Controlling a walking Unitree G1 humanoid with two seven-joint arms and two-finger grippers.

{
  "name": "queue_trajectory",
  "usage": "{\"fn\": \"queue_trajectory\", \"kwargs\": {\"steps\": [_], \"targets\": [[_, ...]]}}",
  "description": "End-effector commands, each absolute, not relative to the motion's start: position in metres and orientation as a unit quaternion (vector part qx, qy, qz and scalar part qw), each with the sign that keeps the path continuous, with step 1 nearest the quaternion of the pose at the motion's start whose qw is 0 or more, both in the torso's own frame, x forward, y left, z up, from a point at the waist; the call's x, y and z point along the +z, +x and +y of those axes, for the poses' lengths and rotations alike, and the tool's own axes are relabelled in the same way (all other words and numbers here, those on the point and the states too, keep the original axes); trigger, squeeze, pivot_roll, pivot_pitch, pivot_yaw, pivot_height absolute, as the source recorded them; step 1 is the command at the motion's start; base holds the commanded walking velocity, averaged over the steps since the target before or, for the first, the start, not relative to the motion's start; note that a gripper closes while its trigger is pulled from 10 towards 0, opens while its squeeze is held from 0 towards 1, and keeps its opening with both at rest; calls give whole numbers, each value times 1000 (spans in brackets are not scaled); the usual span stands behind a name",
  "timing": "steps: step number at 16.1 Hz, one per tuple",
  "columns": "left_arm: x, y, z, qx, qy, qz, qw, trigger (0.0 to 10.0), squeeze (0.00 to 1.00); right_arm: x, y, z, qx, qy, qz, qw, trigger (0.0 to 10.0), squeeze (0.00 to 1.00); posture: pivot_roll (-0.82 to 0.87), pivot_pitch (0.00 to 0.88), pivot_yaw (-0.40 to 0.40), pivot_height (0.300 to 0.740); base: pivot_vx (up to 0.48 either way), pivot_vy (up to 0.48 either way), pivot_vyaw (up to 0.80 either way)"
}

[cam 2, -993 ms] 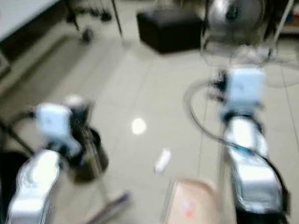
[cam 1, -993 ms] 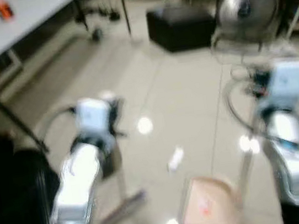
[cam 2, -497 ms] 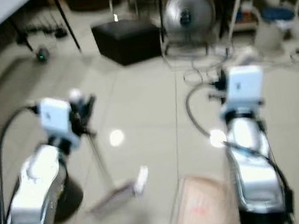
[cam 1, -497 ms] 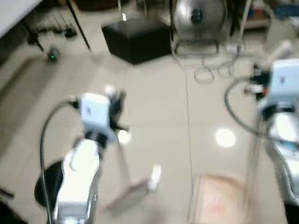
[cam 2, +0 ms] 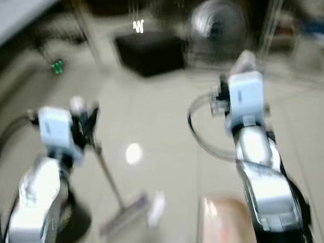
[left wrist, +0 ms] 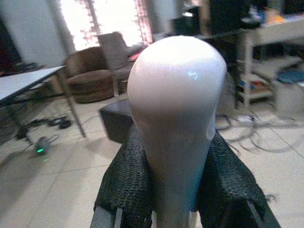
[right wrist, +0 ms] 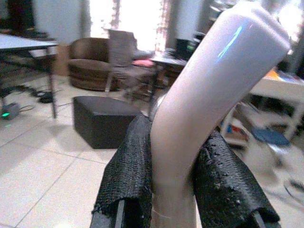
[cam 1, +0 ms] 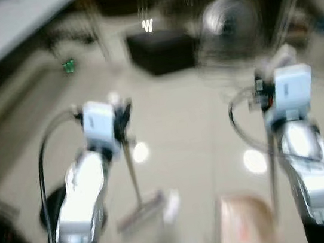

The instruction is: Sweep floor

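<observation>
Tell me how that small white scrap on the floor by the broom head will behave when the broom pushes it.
The white scrap looks small and thin beside the broom head, so it is probably light and should slide easily. The tile floor shines with glare, likely smooth, so it may skid or flutter aside. Blur hides its material.

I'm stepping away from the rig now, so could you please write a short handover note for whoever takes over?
Left hand: shut on the broom handle; the broom head rests on the tiled floor, right beside a small white scrap.
Right hand: shut on the dustpan handle; the tan dustpan sits low, to the left of the right arm.
Done: both tools are in hand.
Left: sweep the scrap into the dustpan; it is not in the pan yet. Head views are blurred, so check for other litter.
</observation>
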State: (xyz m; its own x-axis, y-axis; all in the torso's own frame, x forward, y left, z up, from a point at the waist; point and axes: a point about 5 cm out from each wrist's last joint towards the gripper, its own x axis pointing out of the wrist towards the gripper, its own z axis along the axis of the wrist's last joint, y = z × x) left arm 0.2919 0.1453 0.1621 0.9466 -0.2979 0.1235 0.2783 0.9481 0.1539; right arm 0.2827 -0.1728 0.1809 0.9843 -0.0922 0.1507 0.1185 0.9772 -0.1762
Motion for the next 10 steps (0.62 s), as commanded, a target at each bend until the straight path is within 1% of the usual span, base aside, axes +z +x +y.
{"fn": "queue_trajectory", "kwargs": {"steps": [1,3,6,8,10], "targets": [[169,292,155,-130,86,-88,984,10000,0,190,283,-161,-32,-78,-102,991,10000,0,-20,37,40,740,371,0,669],[170,293,154,-132,87,-88,984,10000,0,189,283,-162,-32,-59,-105,992,10000,0,-20,42,47,740,369,0,0],[169,292,151,-143,86,-83,982,10000,0,192,282,-165,-43,-89,-125,987,10000,0,-15,54,57,740,370,0,0],[168,295,145,-159,87,-82,980,10000,0,193,283,-162,-28,-107,-143,984,10000,0,0,71,62,740,369,0,0],[168,300,139,-171,87,-83,978,10000,0,191,286,-162,-31,-102,-145,984,10000,0,6,81,68,740,368,0,0]]}}
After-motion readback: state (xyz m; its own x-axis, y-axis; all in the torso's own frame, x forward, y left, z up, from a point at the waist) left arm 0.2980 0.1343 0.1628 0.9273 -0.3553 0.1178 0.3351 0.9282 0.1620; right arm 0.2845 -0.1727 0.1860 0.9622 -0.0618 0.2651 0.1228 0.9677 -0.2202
